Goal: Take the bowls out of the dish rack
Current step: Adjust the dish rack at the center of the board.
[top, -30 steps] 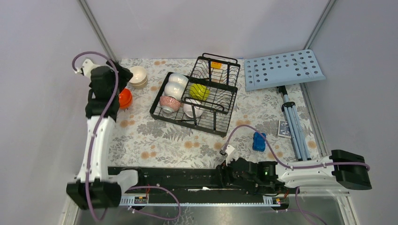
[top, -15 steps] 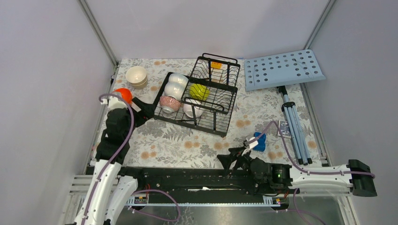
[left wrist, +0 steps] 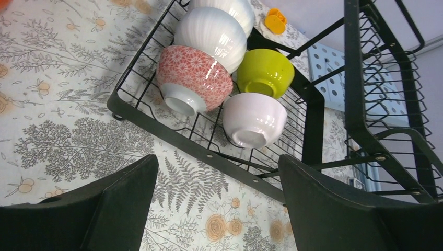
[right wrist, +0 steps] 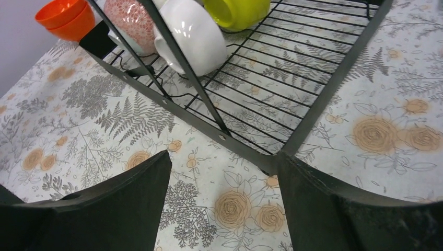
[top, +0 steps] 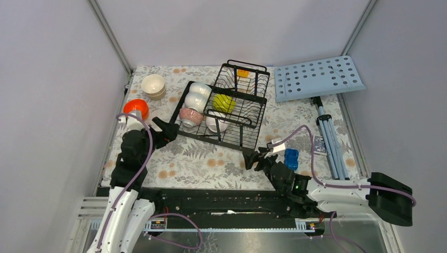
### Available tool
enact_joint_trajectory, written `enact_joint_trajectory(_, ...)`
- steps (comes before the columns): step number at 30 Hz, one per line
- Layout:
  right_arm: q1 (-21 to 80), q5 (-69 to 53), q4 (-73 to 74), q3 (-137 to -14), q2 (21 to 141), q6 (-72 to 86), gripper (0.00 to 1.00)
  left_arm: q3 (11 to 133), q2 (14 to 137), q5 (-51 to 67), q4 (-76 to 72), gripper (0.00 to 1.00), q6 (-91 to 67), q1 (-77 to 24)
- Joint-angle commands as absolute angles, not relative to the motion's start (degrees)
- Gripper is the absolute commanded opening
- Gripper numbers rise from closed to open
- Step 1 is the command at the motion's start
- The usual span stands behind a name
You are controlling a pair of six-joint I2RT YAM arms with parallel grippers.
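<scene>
The black wire dish rack (top: 248, 138) stands mid-table and holds two white bowls (top: 196, 96), a pink-speckled bowl (top: 191, 116), a yellow-green bowl (top: 224, 103) and another white bowl (top: 216, 124), all on their sides. An orange bowl (top: 135, 108) and a cream bowl (top: 154, 85) sit on the cloth left of the rack. My left gripper (top: 165, 129) is open and empty just left of the rack's near-left corner (left wrist: 117, 107), facing the pink-speckled bowl (left wrist: 194, 78). My right gripper (top: 253, 158) is open and empty at the rack's near-right corner (right wrist: 274, 161).
A light-blue perforated board (top: 318, 78) on a tripod (top: 329, 138) stands at the right. A blue toy car (top: 291, 158) and a dark card (top: 318, 144) lie near the right gripper. A small orange-yellow item (top: 242, 73) sits on the cloth behind the rack.
My left arm has pulled back from the orange bowl and swung toward the rack's left corner. My right arm has come forward from the near edge to the rack's near-right corner.
</scene>
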State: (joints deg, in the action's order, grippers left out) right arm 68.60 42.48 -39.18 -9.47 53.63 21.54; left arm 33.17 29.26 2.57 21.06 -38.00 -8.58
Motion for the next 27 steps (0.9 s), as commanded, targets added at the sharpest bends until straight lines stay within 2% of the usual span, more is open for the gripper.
enact_joint_trajectory(1,67.43,38.68,-56.07,-10.00,59.39,15.93,0.79,32.28,28.31,5.43,16.60,0.89,-38.35,-8.96)
enact_joint_trajectory(8,65.82,36.55,-69.94,-12.37,71.87,11.01,0.75,31.75,30.07,7.82,15.92,0.89,-39.19,-9.14)
enact_joint_trajectory(16,60.44,38.70,-76.07,-14.81,82.20,18.17,0.73,30.99,29.57,9.50,14.96,0.89,-39.57,-10.42)
enact_joint_trajectory(23,57.77,38.59,-73.57,-17.74,84.32,17.99,0.69,30.65,28.81,8.35,15.01,0.89,-39.81,-11.64)
enact_joint_trajectory(27,56.39,39.61,-69.84,-18.96,84.84,17.69,0.64,30.59,28.43,7.79,15.16,0.89,-40.05,-11.85)
